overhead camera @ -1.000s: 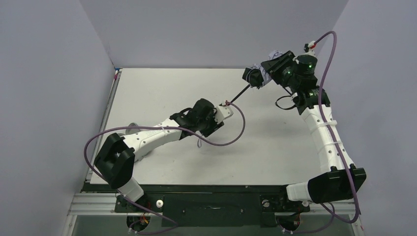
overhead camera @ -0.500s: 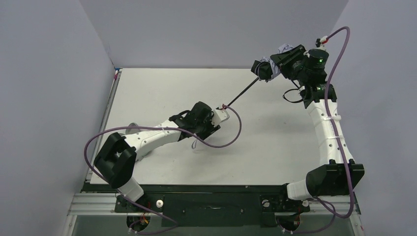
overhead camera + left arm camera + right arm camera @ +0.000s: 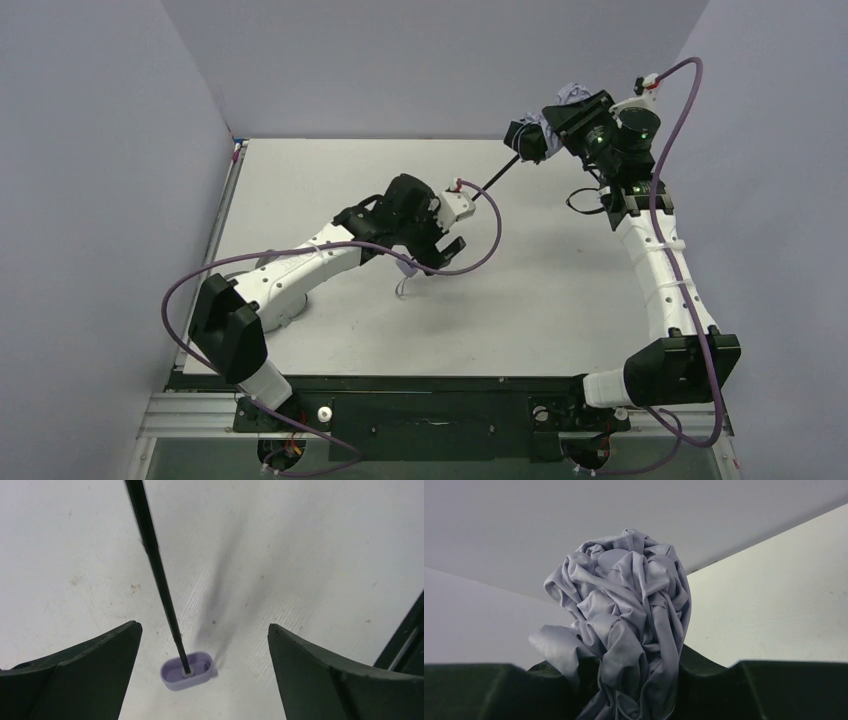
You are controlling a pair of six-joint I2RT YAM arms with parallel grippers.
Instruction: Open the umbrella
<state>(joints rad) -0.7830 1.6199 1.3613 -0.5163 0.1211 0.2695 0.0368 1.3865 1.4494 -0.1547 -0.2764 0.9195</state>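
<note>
The umbrella is stretched between my two arms. My right gripper point(image 3: 528, 141) is raised at the far right and shut on its bunched pale lavender canopy point(image 3: 624, 610), which fills the right wrist view between the jaws point(image 3: 631, 669). The thin black shaft point(image 3: 492, 178) slants down and left to my left arm. In the left wrist view the shaft point(image 3: 155, 565) ends in the small pale handle point(image 3: 189, 672), which is low between the wide-open fingers of my left gripper point(image 3: 203, 627) and touches neither. From above the handle is partly hidden under the left gripper point(image 3: 437, 255).
A thin pale strap point(image 3: 403, 288) shows on the white table point(image 3: 300, 180) just below the left gripper. Purple cables point(image 3: 492, 235) loop beside both arms. Grey walls close in the left, back and right, and the right gripper is near the back right corner.
My left gripper has opened and let go of the handle, and its wrist has lifted and swung slightly toward the back. The right gripper still holds the canopy in nearly the same place.
</note>
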